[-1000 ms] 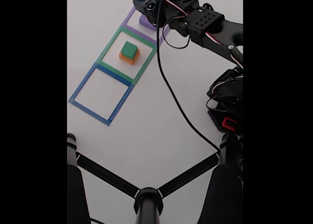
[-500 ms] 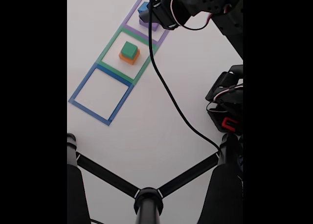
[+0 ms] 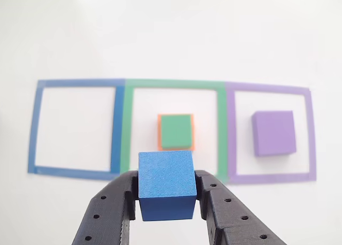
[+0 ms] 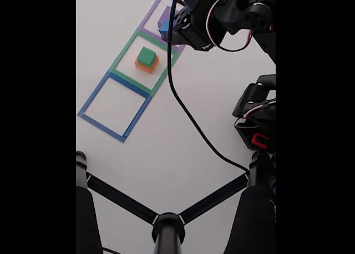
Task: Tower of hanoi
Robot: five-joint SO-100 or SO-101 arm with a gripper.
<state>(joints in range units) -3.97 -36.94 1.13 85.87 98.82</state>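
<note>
In the other view, three taped outlines lie in a row on the white table [image 3: 171,36]. The blue outline [image 3: 75,128] on the left holds nothing. The green outline [image 3: 173,128] in the middle holds the green block [image 3: 176,131] stacked on the orange block [image 3: 159,132]. The purple outline [image 3: 270,132] on the right holds the purple block [image 3: 273,133]. The gripper [image 3: 165,194] clamps the blue cube [image 3: 165,183], raised above the table. In the fixed view, the blue cube [image 4: 163,24] is over the purple outline.
</note>
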